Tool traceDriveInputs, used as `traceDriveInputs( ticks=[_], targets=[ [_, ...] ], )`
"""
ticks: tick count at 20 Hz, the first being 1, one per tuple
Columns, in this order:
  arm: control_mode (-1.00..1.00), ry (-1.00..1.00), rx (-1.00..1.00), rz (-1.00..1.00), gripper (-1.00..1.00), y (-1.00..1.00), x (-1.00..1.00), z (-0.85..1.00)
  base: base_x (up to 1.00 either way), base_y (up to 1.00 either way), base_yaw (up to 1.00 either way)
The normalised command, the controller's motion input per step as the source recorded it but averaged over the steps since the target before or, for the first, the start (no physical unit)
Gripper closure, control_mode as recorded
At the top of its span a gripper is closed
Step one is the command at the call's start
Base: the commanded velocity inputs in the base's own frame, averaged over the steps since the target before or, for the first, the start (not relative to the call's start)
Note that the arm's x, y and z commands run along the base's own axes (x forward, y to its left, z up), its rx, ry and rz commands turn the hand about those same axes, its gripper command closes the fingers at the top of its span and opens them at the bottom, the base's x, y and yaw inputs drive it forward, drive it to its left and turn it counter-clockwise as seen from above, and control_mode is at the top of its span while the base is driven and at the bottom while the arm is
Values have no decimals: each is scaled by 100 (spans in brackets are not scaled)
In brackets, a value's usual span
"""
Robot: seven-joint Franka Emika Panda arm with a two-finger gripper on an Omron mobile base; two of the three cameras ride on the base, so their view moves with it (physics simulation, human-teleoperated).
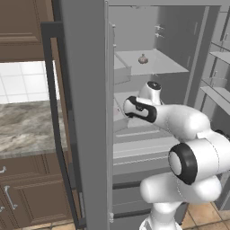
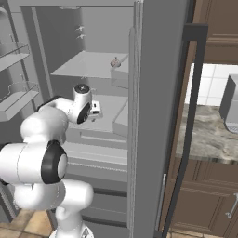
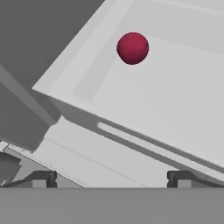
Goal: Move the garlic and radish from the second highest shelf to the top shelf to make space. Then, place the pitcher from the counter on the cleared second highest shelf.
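Garlic, a tiny pale grey-beige bulb with a pointed tip [image 1: 143, 59], sits alone on the top shelf, the uppermost wide pale grey slab [image 1: 168, 66] inside the open grey fridge, near the middle of that slab; the right base view shows the same bulb [image 2: 115, 62] close to the shelf's right end [image 2: 83, 67]. The small round dark red-magenta radish [image 3: 132, 47] lies on the second highest shelf, the flat pale grey slab [image 3: 175, 105] one level down, resting on its surface toward the back, well apart from the shelf's front edge. The white arm reaches into the fridge at the height of that second shelf, and its hand [image 2: 95, 110] is held just above the front part of the slab [image 2: 111, 116]. In the hand view the two dark fingertips [image 3: 43, 178] stand far apart at the bottom corners, so the hand is open and holds nothing, and the radish is ahead of it, clear of both fingers. In the left base view the white wrist hides the hand. A grey-brown marbled stone counter [image 1: 27, 128] runs over dark brown wooden cabinets [image 1: 31, 193] beside the fridge, and a grey appliance [image 2: 231, 104] stands on the counter [image 2: 209, 135] in the right base view.
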Motion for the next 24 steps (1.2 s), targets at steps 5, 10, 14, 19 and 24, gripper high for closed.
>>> traceDriveInputs(
  ticks=[5,10,14,19,24],
  targets=[
    [-100,0,2,1,-100,6,47,-10,0,0,0],
    [-100,0,2,0,-100,19,38,-2,0,0,0],
    [-100,0,0,0,-100,17,31,-9,0,0,0],
    [-100,-1,0,2,-100,5,28,-32,0,0,0],
    [-100,-1,0,1,-100,2,31,-30,0,0,0]
  ],
)
